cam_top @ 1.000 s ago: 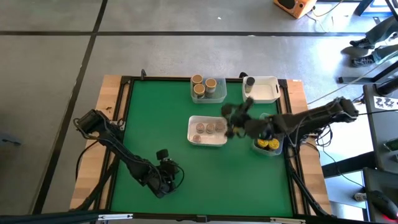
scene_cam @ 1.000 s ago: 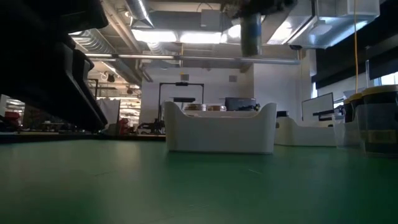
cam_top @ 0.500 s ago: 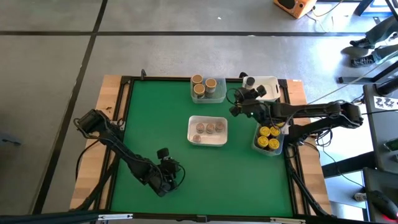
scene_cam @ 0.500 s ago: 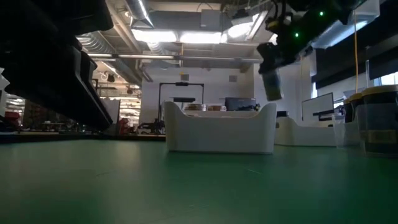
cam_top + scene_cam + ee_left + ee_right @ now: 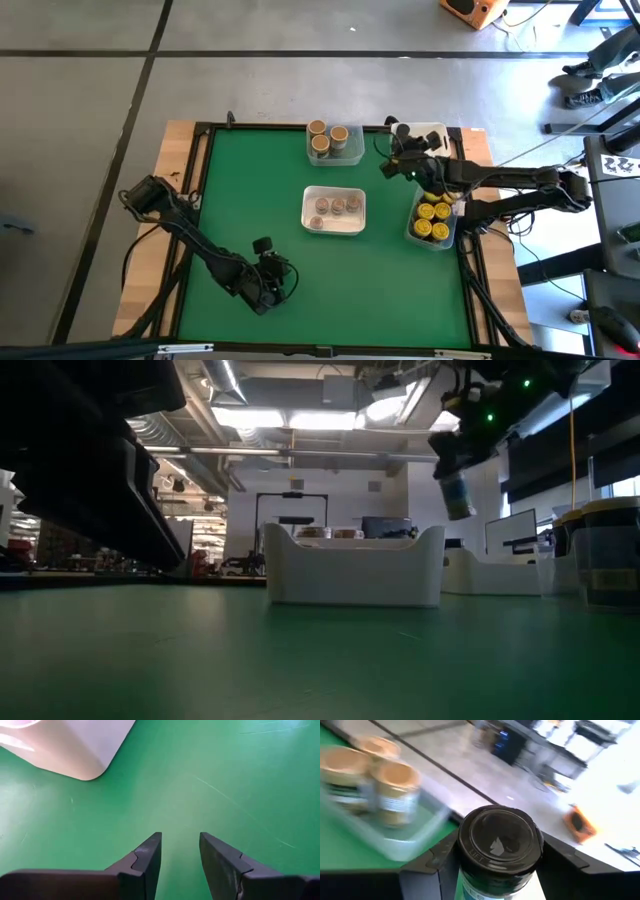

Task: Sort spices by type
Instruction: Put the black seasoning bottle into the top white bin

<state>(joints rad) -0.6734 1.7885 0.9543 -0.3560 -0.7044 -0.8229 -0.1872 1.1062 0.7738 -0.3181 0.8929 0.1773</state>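
Note:
My right gripper [image 5: 393, 163] hangs above the table's far right part, shut on a spice jar with a dark lid [image 5: 500, 837]; the low view shows that jar [image 5: 457, 495] tilted in the air. Just beyond it stands a white tray [image 5: 432, 150] with one dark-lidded jar [image 5: 401, 130] in it. Tan-lidded jars [image 5: 322, 140] stand in a clear tray at the far edge, grey-lidded jars [image 5: 333, 205] in the middle white tray [image 5: 333, 226], and yellow-lidded jars [image 5: 432, 222] in a clear tray at the right. My left gripper [image 5: 180, 845] is open, low over bare mat near the front edge. My right gripper pinches the jar's body [image 5: 466, 872] just below the dark lid, one finger [image 5: 432, 862] on each side. The fingers come from the table's right side, slanting a little down. The jar is lifted clear of table and trays and sits tilted.
The four trays take up the middle, far and right parts of the green mat [image 5: 250, 200]. Open mat lies at the left and along the front edge. A corner of the middle white tray [image 5: 75, 750] shows ahead of my left gripper.
My right gripper has swung with the jar from beside the middle white tray toward the far edge and the far right white tray, sinking a little and turning. The jar, upright a second ago, now hangs tilted.

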